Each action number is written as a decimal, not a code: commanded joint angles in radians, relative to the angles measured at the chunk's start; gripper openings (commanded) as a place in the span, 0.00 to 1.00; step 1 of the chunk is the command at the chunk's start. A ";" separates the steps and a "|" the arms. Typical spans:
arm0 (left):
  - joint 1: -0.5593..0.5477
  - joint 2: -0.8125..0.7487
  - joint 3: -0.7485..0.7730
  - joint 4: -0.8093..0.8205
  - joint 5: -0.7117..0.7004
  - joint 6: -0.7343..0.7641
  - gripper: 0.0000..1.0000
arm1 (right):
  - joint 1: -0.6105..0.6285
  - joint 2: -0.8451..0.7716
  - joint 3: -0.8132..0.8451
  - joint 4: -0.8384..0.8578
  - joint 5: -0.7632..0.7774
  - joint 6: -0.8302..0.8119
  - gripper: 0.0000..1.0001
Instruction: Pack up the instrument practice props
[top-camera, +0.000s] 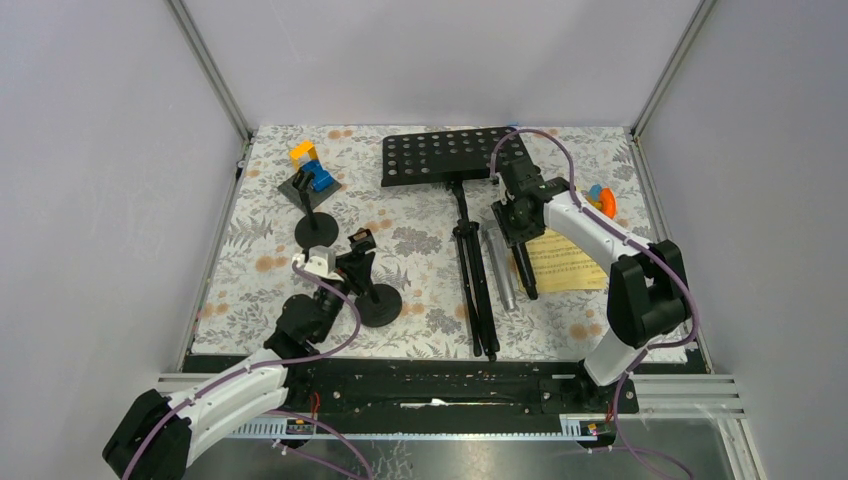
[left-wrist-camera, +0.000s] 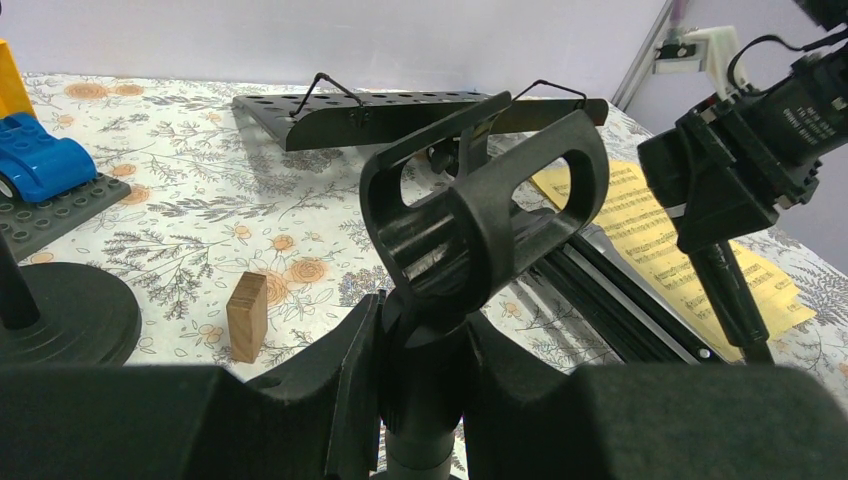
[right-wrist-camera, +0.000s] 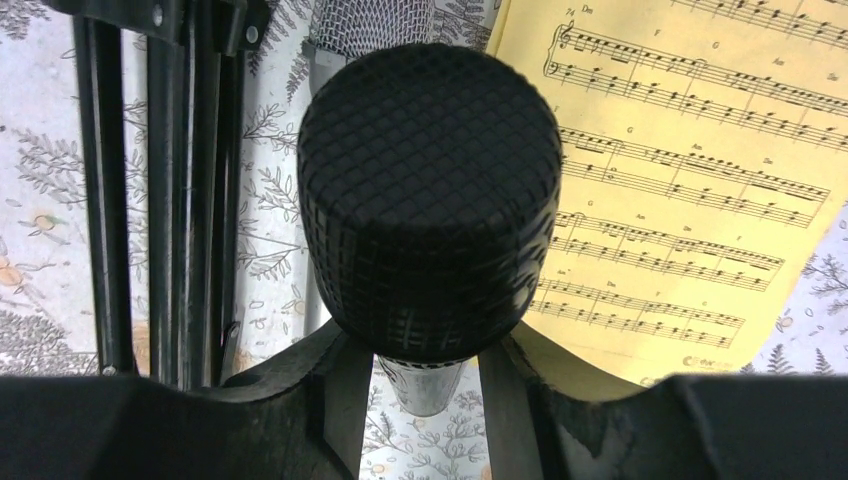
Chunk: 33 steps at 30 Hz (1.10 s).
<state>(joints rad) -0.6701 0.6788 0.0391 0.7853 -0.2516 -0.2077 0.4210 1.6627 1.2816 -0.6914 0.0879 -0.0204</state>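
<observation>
My left gripper (top-camera: 350, 262) (left-wrist-camera: 425, 350) is shut on the upright stem of a short black disc-based post (top-camera: 378, 303) topped by a clip holder (left-wrist-camera: 480, 220). A second disc-based post (top-camera: 316, 230) stands behind it. My right gripper (top-camera: 520, 228) (right-wrist-camera: 425, 350) is shut on the black microphone (right-wrist-camera: 430, 190), whose handle points toward the near edge (top-camera: 527, 280). The silver microphone (top-camera: 503, 275) (right-wrist-camera: 370, 25) lies on the table beside it. The yellow sheet music (top-camera: 565, 262) (right-wrist-camera: 690, 170) lies flat to the right. The black perforated music rack (top-camera: 455, 157) lies at the back, its folded tripod legs (top-camera: 477, 285) pointing toward me.
A yellow-and-blue toy block build (top-camera: 310, 165) stands on a grey plate at the back left. A small orange toy (top-camera: 600, 200) sits at the back right. A small wooden block (left-wrist-camera: 247, 315) stands on the flowered cloth near the left gripper. Walls (top-camera: 120, 180) enclose the table.
</observation>
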 joint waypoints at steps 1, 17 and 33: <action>-0.003 0.006 0.061 0.077 0.005 -0.024 0.00 | -0.002 0.020 -0.051 0.103 0.026 0.014 0.16; -0.003 0.007 0.075 0.058 0.007 -0.030 0.00 | -0.012 0.078 -0.129 0.298 0.122 0.087 0.46; -0.003 0.085 0.111 0.151 0.096 -0.006 0.00 | -0.020 -0.020 -0.134 0.262 0.115 0.111 0.58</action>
<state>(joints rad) -0.6701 0.7490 0.0792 0.7868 -0.2096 -0.2138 0.4095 1.7363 1.1484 -0.4141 0.1917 0.0658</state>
